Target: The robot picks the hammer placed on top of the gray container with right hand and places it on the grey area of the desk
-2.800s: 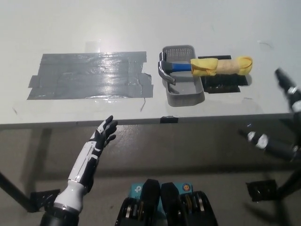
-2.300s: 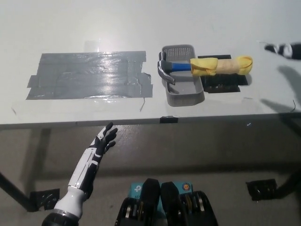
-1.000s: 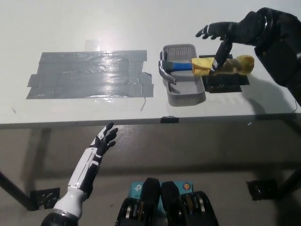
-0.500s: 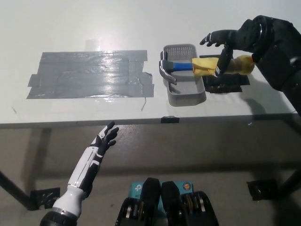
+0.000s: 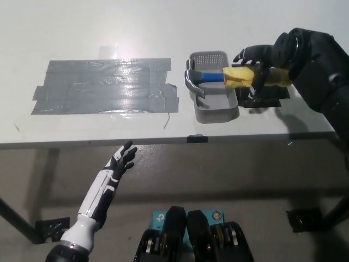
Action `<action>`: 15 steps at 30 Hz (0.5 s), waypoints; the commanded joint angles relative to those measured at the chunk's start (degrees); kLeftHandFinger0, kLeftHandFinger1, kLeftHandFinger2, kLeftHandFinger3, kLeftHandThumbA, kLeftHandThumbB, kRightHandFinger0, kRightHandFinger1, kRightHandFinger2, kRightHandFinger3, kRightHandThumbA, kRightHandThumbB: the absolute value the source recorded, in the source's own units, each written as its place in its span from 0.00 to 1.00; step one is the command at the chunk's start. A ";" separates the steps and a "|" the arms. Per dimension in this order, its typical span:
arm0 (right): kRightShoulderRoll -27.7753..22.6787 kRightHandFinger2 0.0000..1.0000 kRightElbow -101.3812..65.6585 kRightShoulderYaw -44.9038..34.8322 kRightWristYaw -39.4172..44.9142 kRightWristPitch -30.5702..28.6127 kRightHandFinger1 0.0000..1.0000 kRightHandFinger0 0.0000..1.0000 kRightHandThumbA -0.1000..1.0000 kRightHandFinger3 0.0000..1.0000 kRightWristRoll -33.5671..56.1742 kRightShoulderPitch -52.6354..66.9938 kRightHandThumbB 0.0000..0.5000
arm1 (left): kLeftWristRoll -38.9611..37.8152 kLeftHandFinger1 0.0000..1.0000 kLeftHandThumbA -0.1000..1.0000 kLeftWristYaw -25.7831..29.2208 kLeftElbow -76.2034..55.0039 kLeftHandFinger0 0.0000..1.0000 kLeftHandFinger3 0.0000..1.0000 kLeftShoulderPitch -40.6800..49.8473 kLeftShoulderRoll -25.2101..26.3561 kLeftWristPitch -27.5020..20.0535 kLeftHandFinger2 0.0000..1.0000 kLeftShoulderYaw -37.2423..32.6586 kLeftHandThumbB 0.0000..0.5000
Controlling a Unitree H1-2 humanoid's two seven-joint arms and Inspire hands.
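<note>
The hammer lies across the gray container (image 5: pixel 214 107), its steel head (image 5: pixel 191 83) on the left rim. Its blue neck (image 5: pixel 209 77) spans the basket, and its yellow grip (image 5: pixel 239 76) sticks out to the right. My black right hand (image 5: pixel 263 61) has come down over the yellow grip. It is open, with fingers on both sides of the grip but not clamped. The hammer still rests on the container. The grey taped area (image 5: pixel 103 87) covers the desk's left part. My white left hand (image 5: pixel 121 164) hangs open below the desk's front edge.
A black pad (image 5: pixel 265 99) lies on the desk under the grip, right of the container. The desk's front edge (image 5: pixel 163 141) runs across the picture's middle. A black tape mark (image 5: pixel 197 138) sits on that edge.
My right hand came in from the right and lowered onto the hammer's yellow grip, its fingers now straddling it. The hammer and left hand have stayed put.
</note>
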 commanded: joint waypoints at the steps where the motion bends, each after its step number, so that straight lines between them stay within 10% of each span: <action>1: 0.42 1.00 0.46 -0.99 -1.79 -1.51 1.00 1.00 1.00 1.00 -0.72 -1.70 0.69 | -0.27 1.00 1.00 -1.30 -2.17 1.00 1.00 -0.35 0.93 -0.28 1.00 0.18 0.37; 15: 1.66 1.00 3.90 -1.02 -3.27 -3.05 1.00 1.00 1.00 1.00 -1.18 -2.05 0.64 | -0.08 1.00 1.00 -1.62 -2.21 1.00 1.00 -0.44 0.78 -0.32 1.00 0.69 0.40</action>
